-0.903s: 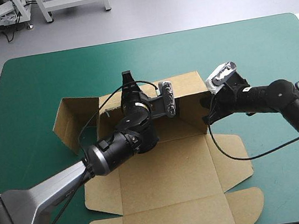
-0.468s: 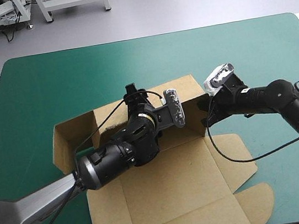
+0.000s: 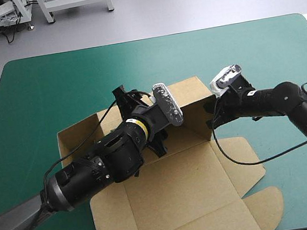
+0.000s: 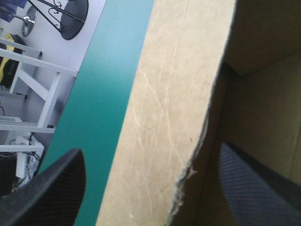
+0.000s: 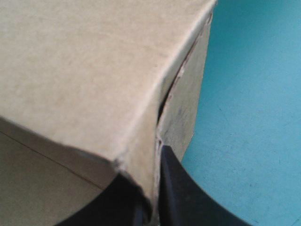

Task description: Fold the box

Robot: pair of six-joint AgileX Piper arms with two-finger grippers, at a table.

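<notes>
Two grippers: L gripper open astride box wall, R gripper apparently pinching corner.

High view looks down and forward from behind, taking in most of the teal-green counter. Each wrist view sits very close to the raised far wall of the brown box, a part all three share.

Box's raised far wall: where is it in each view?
High view: box wall stands upright mid-table.
Left wrist view: its top edge runs between the fingers of the open left gripper.
Right wrist view: its corner is pinched in the right gripper.
Shared landmark: teal-green cover beyond the wall.
</notes>
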